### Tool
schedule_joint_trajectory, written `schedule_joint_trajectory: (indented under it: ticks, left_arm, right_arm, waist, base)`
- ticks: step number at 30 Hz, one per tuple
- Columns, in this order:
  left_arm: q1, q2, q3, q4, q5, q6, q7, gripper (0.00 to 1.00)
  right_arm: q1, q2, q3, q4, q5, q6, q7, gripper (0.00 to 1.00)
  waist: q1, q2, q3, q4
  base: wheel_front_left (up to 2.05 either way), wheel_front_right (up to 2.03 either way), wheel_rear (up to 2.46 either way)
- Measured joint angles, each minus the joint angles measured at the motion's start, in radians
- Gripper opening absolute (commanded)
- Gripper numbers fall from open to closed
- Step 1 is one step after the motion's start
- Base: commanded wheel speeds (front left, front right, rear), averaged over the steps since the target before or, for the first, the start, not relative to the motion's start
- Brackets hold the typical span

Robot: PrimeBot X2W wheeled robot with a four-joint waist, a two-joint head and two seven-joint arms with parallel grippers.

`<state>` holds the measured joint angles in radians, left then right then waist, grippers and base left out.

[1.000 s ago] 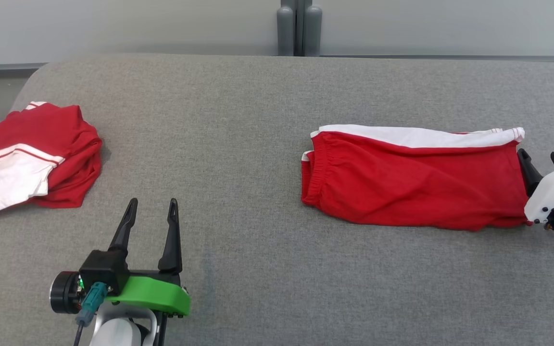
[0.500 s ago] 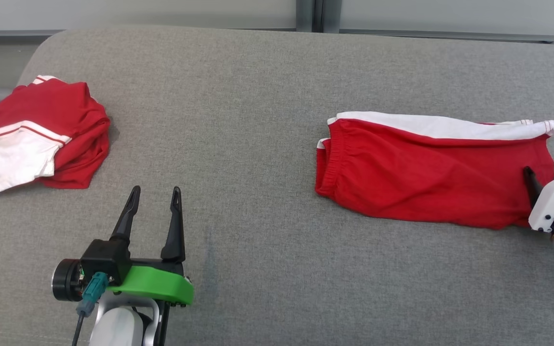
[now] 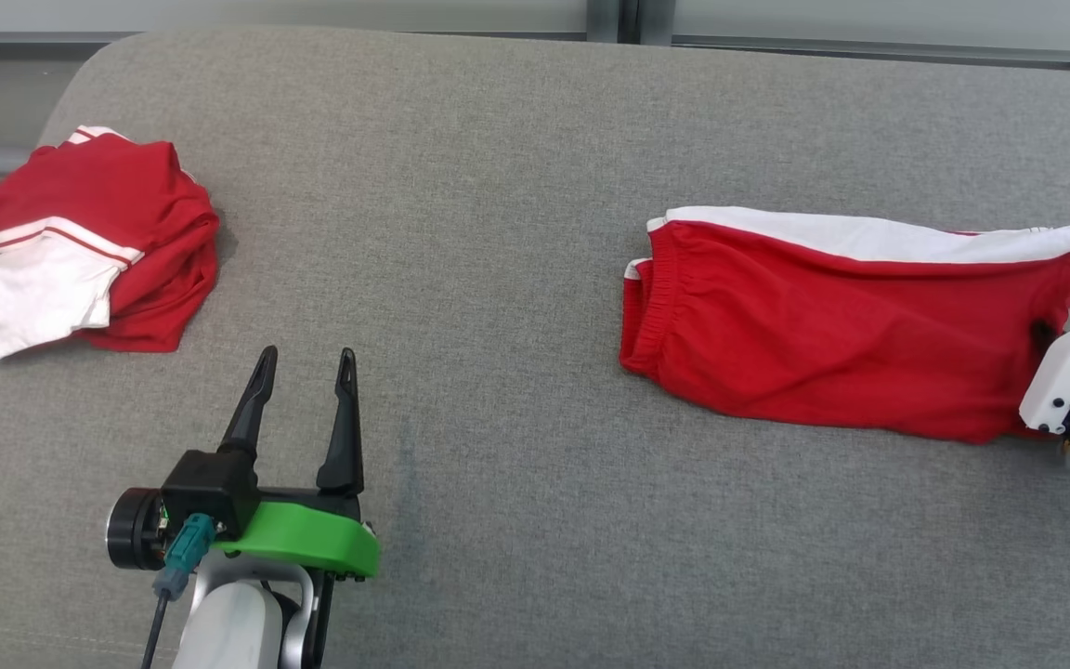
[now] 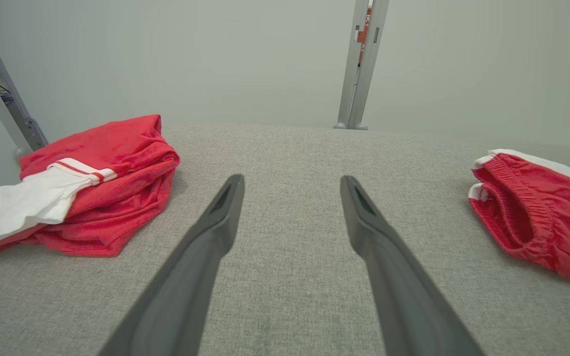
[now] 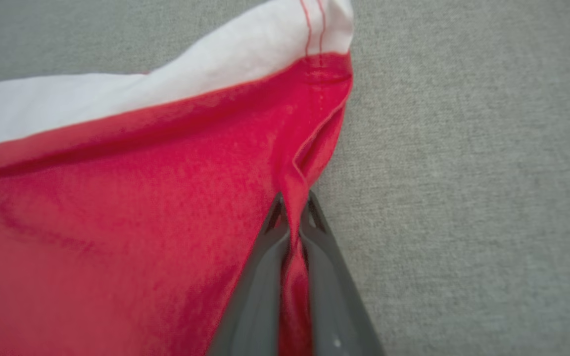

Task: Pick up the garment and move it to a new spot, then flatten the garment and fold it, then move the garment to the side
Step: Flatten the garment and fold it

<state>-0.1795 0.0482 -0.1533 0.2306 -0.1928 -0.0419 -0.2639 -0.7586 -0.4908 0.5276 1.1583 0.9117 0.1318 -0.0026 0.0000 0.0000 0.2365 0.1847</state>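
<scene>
On my head view the red shorts (image 3: 832, 344) lie flat at the right of the grey padded surface (image 3: 498, 186), with a white stripe along the far edge. My right gripper (image 3: 1046, 332) sits at their right hem, its tips mostly hidden behind its white housing (image 3: 1069, 372). A red-and-white bundle (image 3: 98, 246) lies far left. My left gripper (image 3: 306, 355) hovers with its fingers spread wide.

The left wrist view adds the shorts' elastic waistband (image 4: 505, 193), with the rest cut off at the frame edge, and a metal post (image 4: 361, 64) behind.

The right wrist view settles the grip. The fingers (image 5: 260, 277) are pressed together, pinching a ridge of red hem.
</scene>
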Motion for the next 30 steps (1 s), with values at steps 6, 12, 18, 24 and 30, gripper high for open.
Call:
schedule_joint_trajectory:
  ticks: [6, 12, 18, 24, 30]
  left_arm:
    - [0.005, 0.0, 0.007, 0.005, 0.0, 0.003, 0.0, 1.0]
    - [0.012, 0.0, 0.008, 0.002, 0.0, 0.007, 0.0, 1.0]
    - [0.023, 0.0, 0.013, 0.002, 0.0, 0.007, 0.0, 1.0]
    - [0.036, 0.0, 0.019, 0.007, 0.0, 0.008, 0.0, 1.0]
    - [0.052, 0.0, 0.022, 0.012, 0.005, 0.007, 0.0, 1.0]
  right_arm:
    - [0.011, -0.036, 0.002, 0.007, 0.013, 0.0, 0.002, 0.0]
    - [0.016, -0.105, 0.002, 0.018, 0.02, 0.0, 0.002, 0.0]
    - [0.015, -0.12, 0.005, -0.004, 0.028, 0.0, -0.001, 0.0]
    - [0.017, -0.087, 0.027, -0.091, 0.048, 0.0, -0.003, 0.0]
    - [0.026, -0.048, 0.045, -0.201, 0.084, 0.0, 0.025, 0.0]
  waist:
    - [0.0, 0.0, -0.025, -0.006]
    - [0.0, 0.0, -0.042, -0.017]
    - [0.0, 0.0, -0.049, -0.035]
    - [0.0, 0.0, -0.074, -0.051]
    - [0.0, 0.0, -0.106, -0.074]
  base:
    - [0.0, 0.0, 0.0]
    - [0.0, 0.0, 0.0]
    - [0.0, 0.0, 0.0]
    - [0.0, 0.0, 0.0]
    - [0.0, 0.0, 0.0]
